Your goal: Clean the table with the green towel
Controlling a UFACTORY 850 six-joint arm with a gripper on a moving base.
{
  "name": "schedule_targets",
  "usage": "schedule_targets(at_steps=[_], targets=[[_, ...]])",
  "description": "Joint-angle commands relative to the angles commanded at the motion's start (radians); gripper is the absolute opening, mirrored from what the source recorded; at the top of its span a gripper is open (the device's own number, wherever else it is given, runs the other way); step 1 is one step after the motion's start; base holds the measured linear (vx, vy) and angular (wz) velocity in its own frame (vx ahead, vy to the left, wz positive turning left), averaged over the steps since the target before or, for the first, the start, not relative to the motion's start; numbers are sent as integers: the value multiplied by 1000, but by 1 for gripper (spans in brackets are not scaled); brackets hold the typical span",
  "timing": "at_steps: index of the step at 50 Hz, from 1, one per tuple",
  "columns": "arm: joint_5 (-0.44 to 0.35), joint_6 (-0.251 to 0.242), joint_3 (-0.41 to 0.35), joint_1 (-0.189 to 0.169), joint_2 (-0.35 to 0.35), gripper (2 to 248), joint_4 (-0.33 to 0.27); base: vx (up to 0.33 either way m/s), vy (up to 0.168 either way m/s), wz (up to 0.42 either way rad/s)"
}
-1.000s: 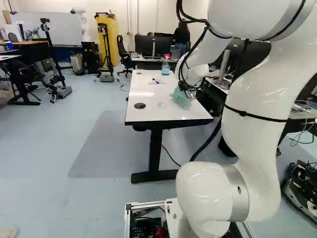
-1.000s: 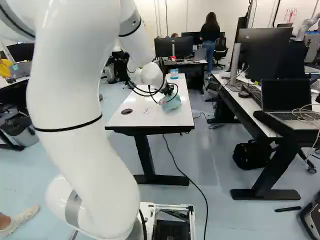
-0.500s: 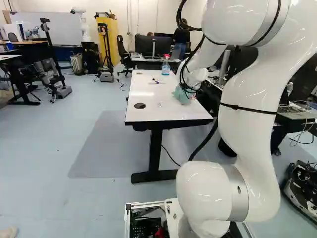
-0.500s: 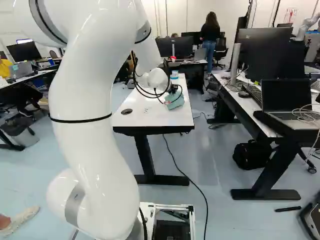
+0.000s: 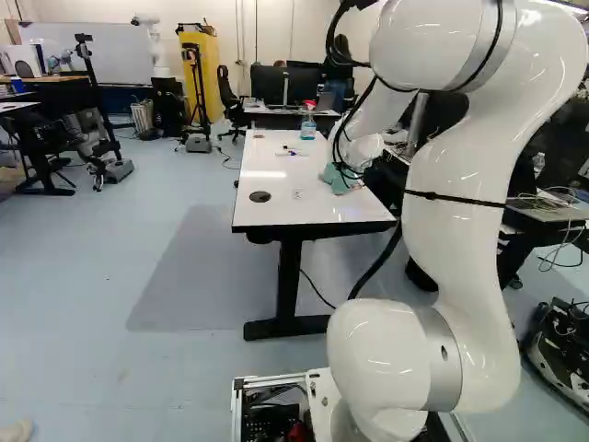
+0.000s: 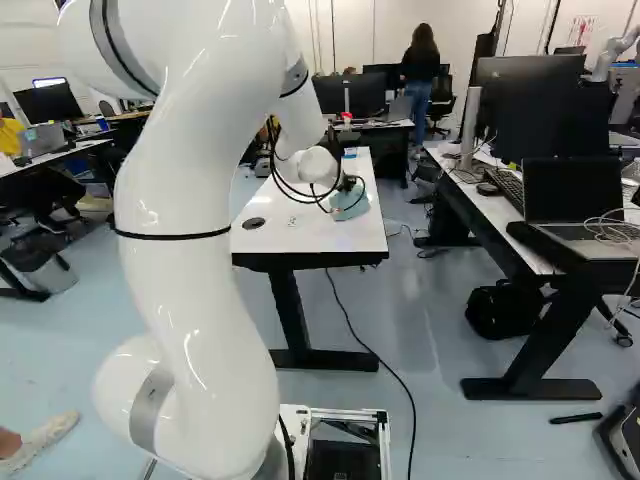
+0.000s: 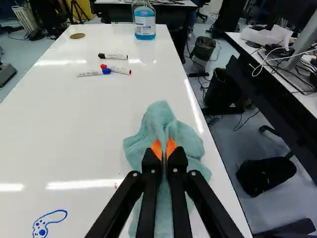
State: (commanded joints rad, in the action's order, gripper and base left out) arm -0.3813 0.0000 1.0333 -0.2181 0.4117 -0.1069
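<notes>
"Where is the green towel [image 7: 141,148]?"

"Bunched on the white tabletop [image 7: 64,124], near the long edge facing the cluttered desk [image 6: 480,200]."

"And the robot's gripper [image 6: 347,184]?"

"It grasps the towel, cloth pinched between its orange pads [image 7: 156,148]."

"What else shares the surface?"

"Ahead of the gripper lie three whiteboard markers, capped in black [image 7: 113,56], blue [image 7: 93,73] and red [image 7: 119,70]; beyond them stands a spray bottle [image 5: 307,126] of blue liquid."

"Any marks?"

"A blue doodle [image 7: 47,223] and a small red mark [image 7: 115,185], both beside the gripper."
</notes>
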Motion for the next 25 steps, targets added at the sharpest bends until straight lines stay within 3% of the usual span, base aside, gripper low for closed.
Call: schedule_targets(at_steps=[25], targets=[[24, 0, 2, 0, 14, 30, 0, 0, 0, 0]])
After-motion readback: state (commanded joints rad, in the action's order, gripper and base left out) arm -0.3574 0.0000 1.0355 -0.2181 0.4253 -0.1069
